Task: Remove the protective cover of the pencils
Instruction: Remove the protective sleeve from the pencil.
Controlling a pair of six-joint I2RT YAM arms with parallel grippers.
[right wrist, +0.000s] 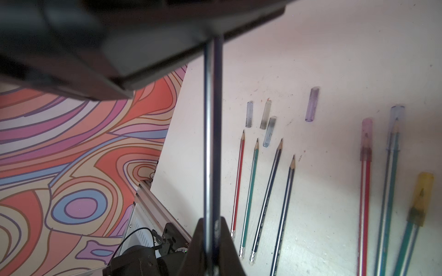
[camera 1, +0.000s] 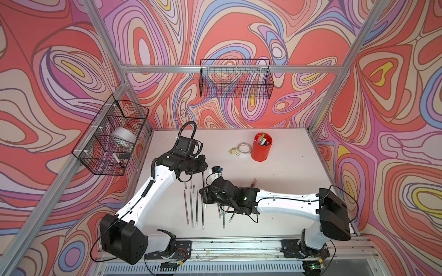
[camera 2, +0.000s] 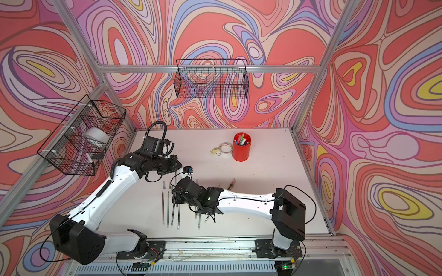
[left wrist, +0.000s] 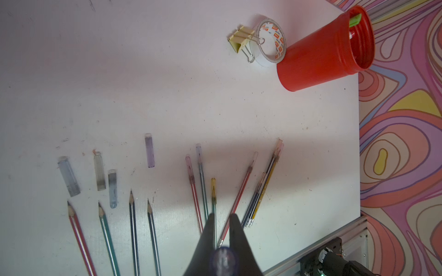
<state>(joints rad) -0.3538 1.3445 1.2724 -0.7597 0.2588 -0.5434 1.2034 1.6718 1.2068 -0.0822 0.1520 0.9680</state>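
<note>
A black striped pencil (right wrist: 212, 143) runs front to back between my two grippers above the table (camera 1: 275, 186). My right gripper (right wrist: 211, 219) is shut on its shaft. My left gripper (left wrist: 221, 216) is shut on the purplish cover (left wrist: 223, 261) at the pencil's other end. In a top view the left gripper (camera 1: 203, 170) sits just beyond the right gripper (camera 1: 203, 192). I cannot tell whether the cover is still seated on the tip. Several bare pencils (left wrist: 134, 239) lie in a row, with loose clear covers (left wrist: 99, 172) beyond their tips. Several covered pencils (left wrist: 202, 179) lie beside them.
A red cup (camera 1: 261, 147) of markers stands at the back right, with a tape roll (camera 1: 244, 148) and a binder clip (camera 1: 233, 151) beside it. Wire baskets hang on the left wall (camera 1: 112, 136) and back wall (camera 1: 235, 78). The rail (camera 1: 234, 246) runs along the front.
</note>
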